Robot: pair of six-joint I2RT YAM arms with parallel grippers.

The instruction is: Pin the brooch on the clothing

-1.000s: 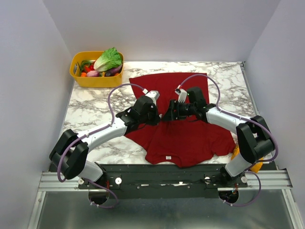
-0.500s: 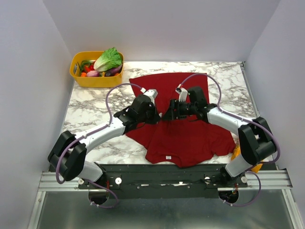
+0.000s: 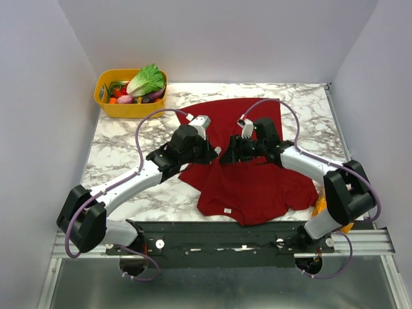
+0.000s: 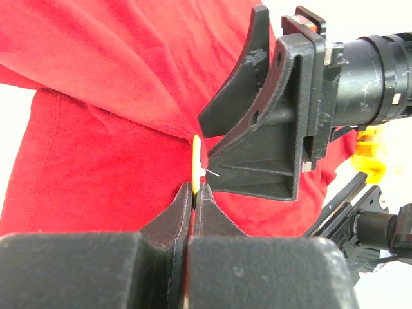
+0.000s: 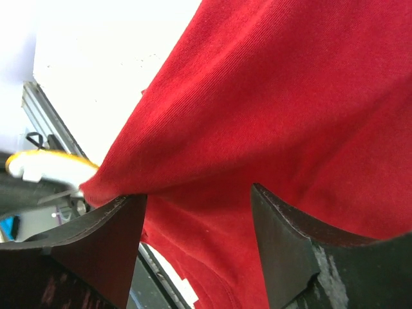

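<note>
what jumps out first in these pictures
A dark red shirt lies spread on the marble table. Over it, the left fingers pinch a tiny yellow brooch edge-on, facing the open right fingers. A yellow basket of vegetables sits at the far left corner.

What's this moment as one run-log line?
left pincer: shut on brooch | right pincer: open over T-shirt | pinning: brooch caught in shirt

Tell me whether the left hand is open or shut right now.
Shut: the left hand pinches the brooch edge-on at its tips, no gap showing, over the red shirt.
</note>
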